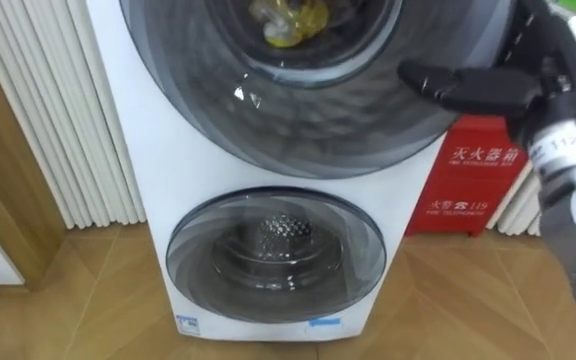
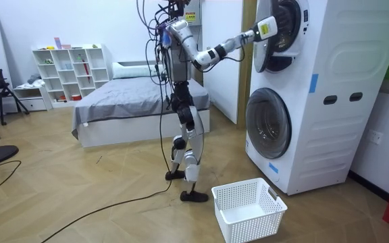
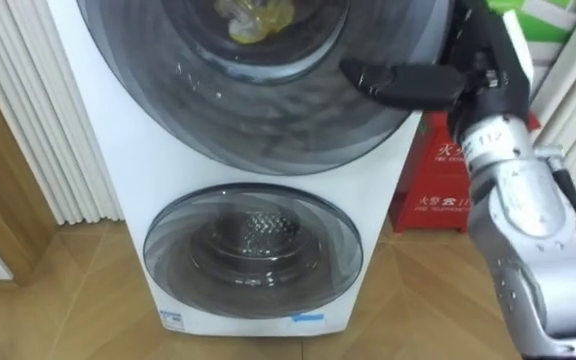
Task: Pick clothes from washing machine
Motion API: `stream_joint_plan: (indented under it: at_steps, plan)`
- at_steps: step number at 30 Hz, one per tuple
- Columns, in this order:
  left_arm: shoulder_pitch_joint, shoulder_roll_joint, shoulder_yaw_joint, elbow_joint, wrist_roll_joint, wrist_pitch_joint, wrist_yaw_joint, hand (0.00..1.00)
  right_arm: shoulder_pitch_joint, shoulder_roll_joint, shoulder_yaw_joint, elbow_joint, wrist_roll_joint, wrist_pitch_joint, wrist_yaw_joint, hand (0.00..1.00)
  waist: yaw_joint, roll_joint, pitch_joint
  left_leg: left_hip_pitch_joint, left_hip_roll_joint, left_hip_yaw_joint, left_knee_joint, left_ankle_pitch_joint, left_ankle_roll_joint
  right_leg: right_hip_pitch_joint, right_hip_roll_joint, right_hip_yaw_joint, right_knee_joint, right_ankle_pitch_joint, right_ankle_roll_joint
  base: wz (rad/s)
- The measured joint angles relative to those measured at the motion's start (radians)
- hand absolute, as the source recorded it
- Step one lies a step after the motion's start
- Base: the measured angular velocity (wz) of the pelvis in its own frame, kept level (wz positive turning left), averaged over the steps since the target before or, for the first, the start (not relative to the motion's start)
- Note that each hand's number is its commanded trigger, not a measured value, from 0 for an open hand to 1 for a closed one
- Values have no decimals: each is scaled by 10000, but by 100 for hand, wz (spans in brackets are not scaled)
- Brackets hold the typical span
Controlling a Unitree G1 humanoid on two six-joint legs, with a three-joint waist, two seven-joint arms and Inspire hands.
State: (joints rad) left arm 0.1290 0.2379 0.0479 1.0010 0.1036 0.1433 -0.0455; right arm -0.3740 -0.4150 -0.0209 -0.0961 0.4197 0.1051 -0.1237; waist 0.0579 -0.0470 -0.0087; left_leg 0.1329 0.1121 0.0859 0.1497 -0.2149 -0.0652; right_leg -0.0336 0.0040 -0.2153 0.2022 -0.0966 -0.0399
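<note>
The robot stands upright on the wooden floor, facing the stacked washing machine point(image 1: 118, 110), with its right arm stretched out at shoulder height so that the right robot hand point(image 3: 478, 80) lies against the right edge of the upper door point(image 1: 308, 110). That edge is probably where the door pulls open. In the room view the door seems to stand a little way off the machine's front, which suggests that opening it is the step in hand. Whether the robot hand is clamped on the rim or only resting against it cannot be told, since much of it is hidden at the door's edge. The clothes point(image 1: 288, 20), a yellowish bundle, are inside the upper drum, seen through the door glass and not yet touched. The lower door point(image 1: 276, 255) is shut. A white basket point(image 2: 248, 226) sits on the floor beside the robot's feet, seemingly placed to receive the laundry.
</note>
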Motion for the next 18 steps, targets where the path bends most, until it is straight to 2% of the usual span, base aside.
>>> stream_joint_plan:
  at_steps: [1,4,10,13,18]
  plan:
    - [-75,-1,-78,-2,-150,-13,78,0,160,128,-9,1,43,-100,3,0,15,-36,32,6,-4,40,-28,0,0,-10,4,24,-3,4,8,-4]
    - [-70,-22,-166,-5,-309,-19,171,0,500,497,7,-7,98,-216,93,0,15,-37,59,12,-8,182,-68,-7,1,-49,25,117,-18,59,30,-7]
    - [-47,-42,-221,-84,-352,-20,361,0,1453,984,108,-58,259,-237,622,0,-3,51,68,-42,3,169,-173,-27,23,-47,56,90,-167,165,27,1]
    - [-34,-32,-445,-83,-356,-120,429,0,1942,1007,486,-73,187,-394,623,0,12,207,7,-22,-2,193,-179,-26,25,-56,56,87,-178,159,37,0]
    - [-57,-118,-688,-84,-344,-416,566,0,2786,1009,1202,-91,72,-390,889,0,-1,243,8,-27,-14,352,-162,-23,27,-60,34,90,-189,122,69,-1]
